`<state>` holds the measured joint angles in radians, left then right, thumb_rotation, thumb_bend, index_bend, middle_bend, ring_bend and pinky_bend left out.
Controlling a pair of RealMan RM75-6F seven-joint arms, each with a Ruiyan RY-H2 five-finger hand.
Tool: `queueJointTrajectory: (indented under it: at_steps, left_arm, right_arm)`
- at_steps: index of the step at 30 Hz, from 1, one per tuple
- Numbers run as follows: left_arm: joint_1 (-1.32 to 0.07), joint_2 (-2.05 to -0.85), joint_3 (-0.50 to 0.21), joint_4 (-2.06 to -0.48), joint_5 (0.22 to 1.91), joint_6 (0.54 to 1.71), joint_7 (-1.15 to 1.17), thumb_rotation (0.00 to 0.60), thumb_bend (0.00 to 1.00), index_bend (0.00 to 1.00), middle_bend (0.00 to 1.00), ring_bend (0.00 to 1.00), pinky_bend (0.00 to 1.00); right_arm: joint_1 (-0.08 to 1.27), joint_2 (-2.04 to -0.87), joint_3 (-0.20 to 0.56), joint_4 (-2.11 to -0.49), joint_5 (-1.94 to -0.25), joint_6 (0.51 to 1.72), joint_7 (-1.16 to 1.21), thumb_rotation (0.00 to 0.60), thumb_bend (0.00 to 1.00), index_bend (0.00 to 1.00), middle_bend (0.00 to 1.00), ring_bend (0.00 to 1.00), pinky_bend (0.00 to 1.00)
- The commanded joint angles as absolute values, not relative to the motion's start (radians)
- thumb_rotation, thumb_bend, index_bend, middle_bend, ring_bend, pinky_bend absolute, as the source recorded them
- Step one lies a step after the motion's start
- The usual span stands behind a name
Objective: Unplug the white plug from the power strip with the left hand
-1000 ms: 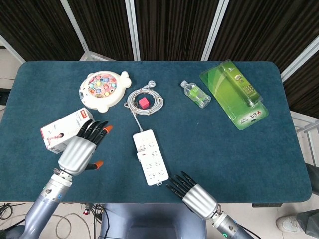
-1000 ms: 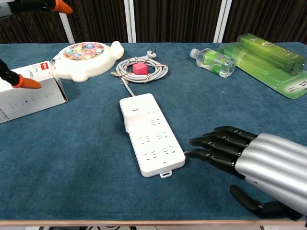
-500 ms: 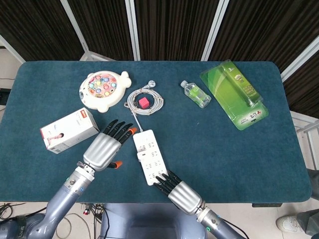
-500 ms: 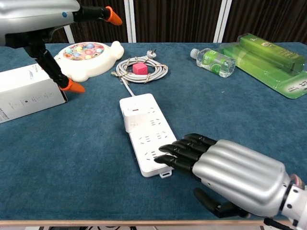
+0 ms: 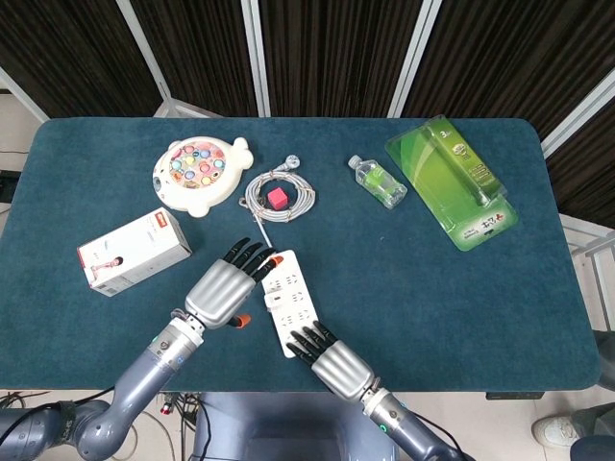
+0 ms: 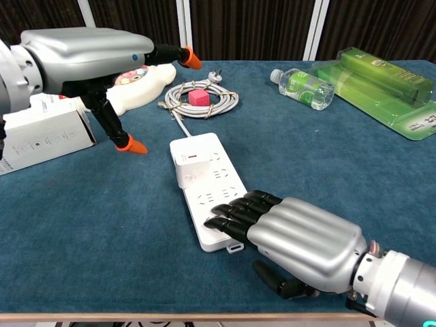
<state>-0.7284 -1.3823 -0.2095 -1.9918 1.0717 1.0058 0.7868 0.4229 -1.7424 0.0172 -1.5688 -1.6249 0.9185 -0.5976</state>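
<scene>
The white power strip lies lengthwise at the table's front centre, its cord running back to a coil. A white plug sits in its left side near the middle. My left hand hovers just left of the strip, empty, with its orange-tipped fingers spread; the fingertips reach over the strip's far end. The thumb hangs left of the plug, apart from it. My right hand lies flat, its fingers resting on the strip's near end.
A coiled cable with a pink cube lies behind the strip. A round fishing toy and a white box sit to the left. A water bottle and a green blister pack are at the back right.
My left hand has swung right from beside the white box to the strip's left edge. My right hand has slid forward and left until its fingers lie on the strip's near end.
</scene>
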Motion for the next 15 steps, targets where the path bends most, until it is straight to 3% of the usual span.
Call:
queueJointTrajectory:
  at_steps: [1,15]
  left_arm:
    - [-0.745,-1.398,-0.202,-1.975,1.056,1.001,0.785,0.6,0.0,0.12,0.07,0.02,0.0]
    - [-0.808,-1.456,-0.171,-1.917,1.006,1.005,0.786,0.6,0.03,0.19,0.2,0.05,0.0]
  right_arm:
    - [0.431,-1.755,0.017,-1.556,-1.611,0.914,-0.605,0.6,0.73,0.0,0.0,0.0,0.01]
    - [0.45,-1.778,-0.001,-1.531,-1.58,0.936,-0.606,0.6,0.73,0.0,0.0,0.0,0.01]
